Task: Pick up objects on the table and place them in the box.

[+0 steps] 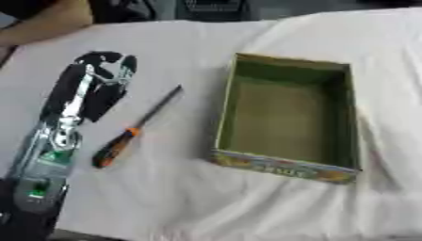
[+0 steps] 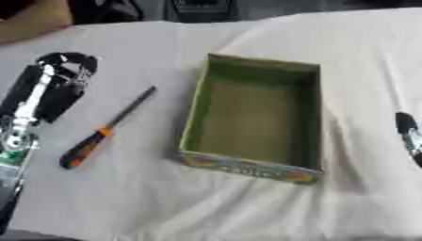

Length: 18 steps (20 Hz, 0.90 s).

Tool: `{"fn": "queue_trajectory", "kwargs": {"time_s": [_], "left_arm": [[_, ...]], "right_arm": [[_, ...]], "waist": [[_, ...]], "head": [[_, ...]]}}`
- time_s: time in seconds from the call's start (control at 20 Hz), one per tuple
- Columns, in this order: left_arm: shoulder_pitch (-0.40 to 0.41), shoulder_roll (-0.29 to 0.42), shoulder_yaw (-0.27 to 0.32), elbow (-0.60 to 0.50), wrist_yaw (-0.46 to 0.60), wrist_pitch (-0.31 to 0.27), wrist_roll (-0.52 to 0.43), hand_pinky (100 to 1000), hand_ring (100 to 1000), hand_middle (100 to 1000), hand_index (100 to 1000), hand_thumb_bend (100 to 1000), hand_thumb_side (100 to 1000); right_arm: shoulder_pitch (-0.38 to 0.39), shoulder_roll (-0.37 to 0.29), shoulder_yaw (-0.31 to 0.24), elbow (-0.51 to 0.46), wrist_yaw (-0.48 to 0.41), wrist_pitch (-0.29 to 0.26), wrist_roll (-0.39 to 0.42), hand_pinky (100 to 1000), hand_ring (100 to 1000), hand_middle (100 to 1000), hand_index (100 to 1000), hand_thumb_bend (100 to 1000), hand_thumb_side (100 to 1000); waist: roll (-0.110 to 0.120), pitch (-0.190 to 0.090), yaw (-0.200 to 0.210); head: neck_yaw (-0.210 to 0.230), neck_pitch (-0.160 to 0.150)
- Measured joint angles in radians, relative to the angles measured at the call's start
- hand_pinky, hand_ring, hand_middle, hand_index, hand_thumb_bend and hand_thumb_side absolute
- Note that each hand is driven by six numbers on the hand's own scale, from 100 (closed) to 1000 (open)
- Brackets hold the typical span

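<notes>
A long thin tool [image 1: 136, 127] with an orange and black handle and a dark metal shaft lies slanted on the white cloth, left of the box. The open cardboard box [image 1: 284, 164] has a green inside and a printed front wall, and nothing shows in it. My left hand [image 1: 95, 87] reaches up from the lower left and hovers just left of the tool, apart from it, fingers stretched with their tips slightly bent, holding nothing. Only a dark sliver of my right hand [image 2: 408, 134] shows at the right edge of the right eye view.
A creased white cloth [image 1: 190, 197] covers the table. A person's bare arm [image 1: 45, 23] rests at the far left corner, away from the tool and box. Dark equipment stands behind the far edge.
</notes>
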Motion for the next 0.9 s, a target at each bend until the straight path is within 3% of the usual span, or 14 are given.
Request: {"fn": "queue_trajectory", "kwargs": {"time_s": [0.2, 0.6, 0.9], "left_arm": [[0.001, -0.001, -0.001, 0.005, 0.001, 0.0, 0.0, 703, 695, 785, 861, 394, 998], [0.002, -0.002, -0.007, 0.011, 0.007, -0.003, -0.001, 703, 695, 784, 861, 396, 996], [0.003, 0.005, -0.015, 0.019, -0.005, -0.006, -0.027, 722, 710, 782, 838, 466, 890]], "right_arm": [[-0.007, 0.01, 0.024, 0.01, -0.046, -0.014, 0.003, 524, 607, 685, 768, 430, 650], [-0.08, 0.044, 0.117, 0.096, -0.245, -0.069, 0.0, 512, 599, 686, 790, 398, 657], [-0.089, 0.043, 0.148, 0.129, -0.292, -0.099, 0.034, 512, 599, 683, 786, 400, 658]], "waist": [[0.0, 0.0, 0.0], [0.003, 0.0, 0.0], [0.003, 0.001, 0.001]], "head": [[0.0, 0.0], [-0.001, 0.0], [-0.006, 0.0]]}}
